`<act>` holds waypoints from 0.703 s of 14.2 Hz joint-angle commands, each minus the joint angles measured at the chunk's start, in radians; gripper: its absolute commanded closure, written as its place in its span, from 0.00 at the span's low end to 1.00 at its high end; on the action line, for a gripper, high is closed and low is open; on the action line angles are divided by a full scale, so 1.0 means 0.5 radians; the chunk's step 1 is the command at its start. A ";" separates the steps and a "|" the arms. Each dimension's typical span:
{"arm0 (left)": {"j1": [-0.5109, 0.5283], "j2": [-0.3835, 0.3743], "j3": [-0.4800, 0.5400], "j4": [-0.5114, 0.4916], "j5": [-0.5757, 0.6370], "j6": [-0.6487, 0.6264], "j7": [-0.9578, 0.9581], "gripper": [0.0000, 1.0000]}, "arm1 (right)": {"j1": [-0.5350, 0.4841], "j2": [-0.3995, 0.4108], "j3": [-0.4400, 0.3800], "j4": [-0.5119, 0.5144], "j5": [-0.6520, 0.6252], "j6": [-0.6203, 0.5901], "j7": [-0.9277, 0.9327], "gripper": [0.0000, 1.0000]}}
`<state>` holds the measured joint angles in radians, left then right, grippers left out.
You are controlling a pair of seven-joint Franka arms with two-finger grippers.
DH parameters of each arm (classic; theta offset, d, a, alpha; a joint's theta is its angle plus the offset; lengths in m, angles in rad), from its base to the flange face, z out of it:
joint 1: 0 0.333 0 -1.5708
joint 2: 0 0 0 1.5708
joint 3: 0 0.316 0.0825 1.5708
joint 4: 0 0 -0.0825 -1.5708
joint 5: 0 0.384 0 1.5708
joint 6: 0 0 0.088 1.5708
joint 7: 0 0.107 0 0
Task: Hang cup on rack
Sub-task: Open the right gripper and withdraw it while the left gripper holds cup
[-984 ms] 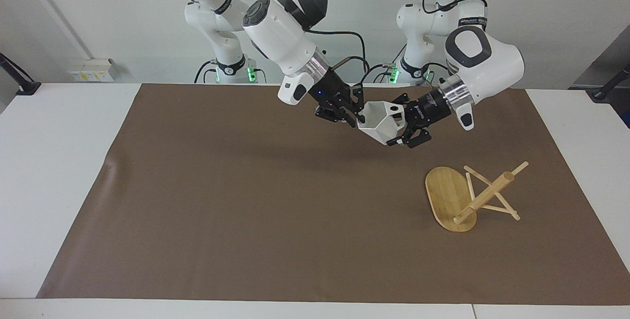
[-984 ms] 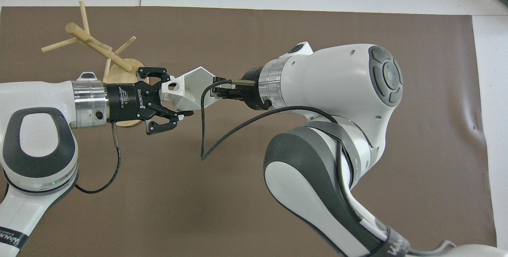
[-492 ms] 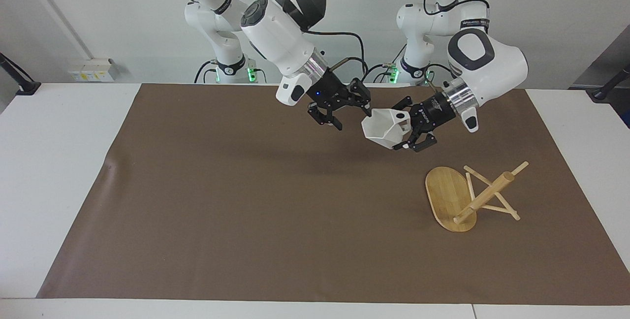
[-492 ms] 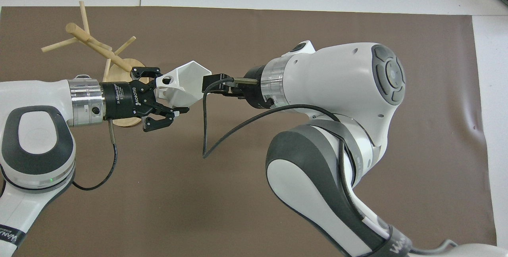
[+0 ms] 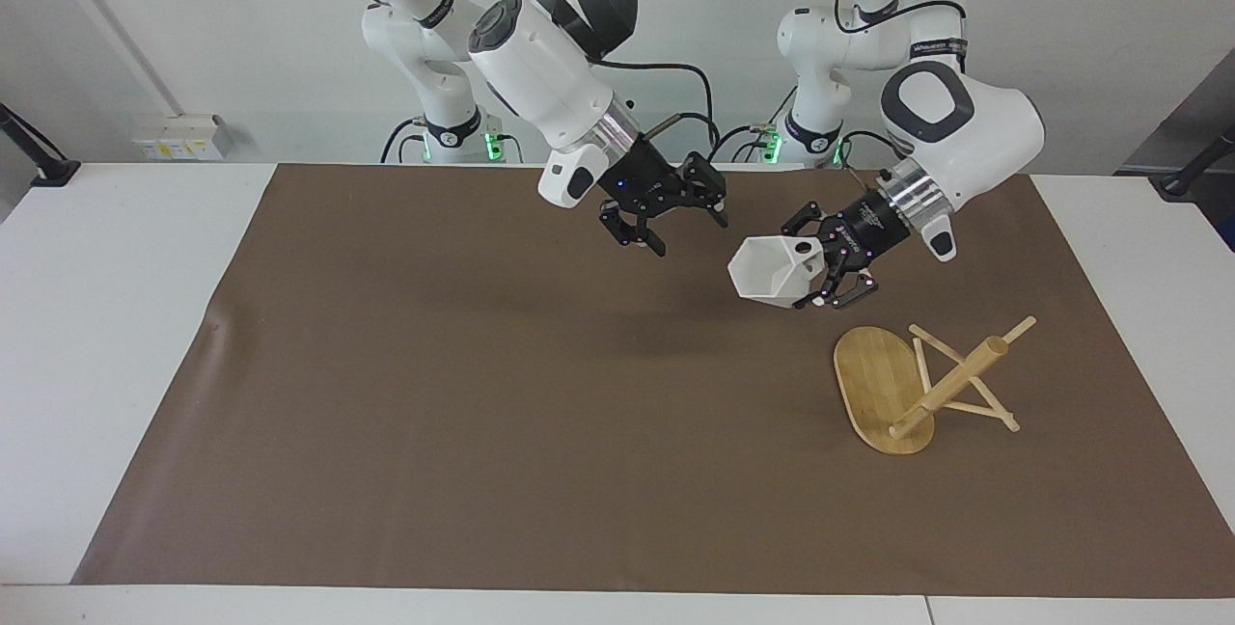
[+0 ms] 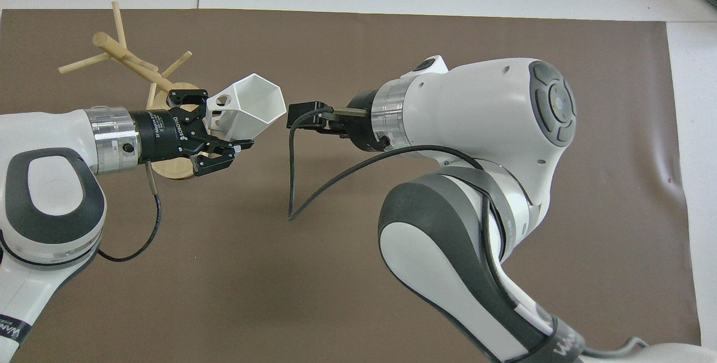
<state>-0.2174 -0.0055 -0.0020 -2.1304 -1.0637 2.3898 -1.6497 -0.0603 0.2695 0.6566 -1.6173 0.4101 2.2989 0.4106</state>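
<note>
The left gripper has its jaws clamped on the handle end of the cup, which hangs in the air, tipped on its side with the hexagonal mouth facing away from that arm, over the brown mat on the desk. The right gripper holds nothing, jaws spread wide, over the mat toward the middle of the desk. The rack stands upright, its oval base flat on the mat and its post rising. So the cup is in hand, but nothing hangs yet. The hanging itself remains.
</note>
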 commanded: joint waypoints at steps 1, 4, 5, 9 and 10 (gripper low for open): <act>-0.025 -0.020 0.001 -0.071 0.038 0.169 -0.152 1.00 | -0.024 -0.042 -0.055 -0.002 0.014 -0.008 -0.057 0.00; -0.028 -0.017 0.001 -0.099 0.035 0.243 -0.259 1.00 | -0.024 -0.069 -0.144 -0.002 -0.019 -0.002 -0.060 0.00; -0.025 -0.020 0.001 -0.099 0.038 0.255 -0.320 1.00 | -0.024 -0.076 -0.175 -0.002 -0.068 0.001 -0.060 0.00; 0.045 -0.029 0.001 -0.108 0.035 0.215 -0.379 1.00 | -0.024 -0.109 -0.368 -0.014 -0.274 -0.002 -0.057 0.00; 0.063 -0.029 0.001 -0.102 0.035 0.209 -0.382 1.00 | -0.024 -0.122 -0.429 -0.027 -0.326 -0.002 -0.060 0.00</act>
<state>-0.2099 -0.0027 0.0010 -2.1664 -1.0637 2.4929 -1.8110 -0.0667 0.2321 0.4865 -1.6111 0.2853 2.2989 0.4019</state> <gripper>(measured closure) 0.291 0.000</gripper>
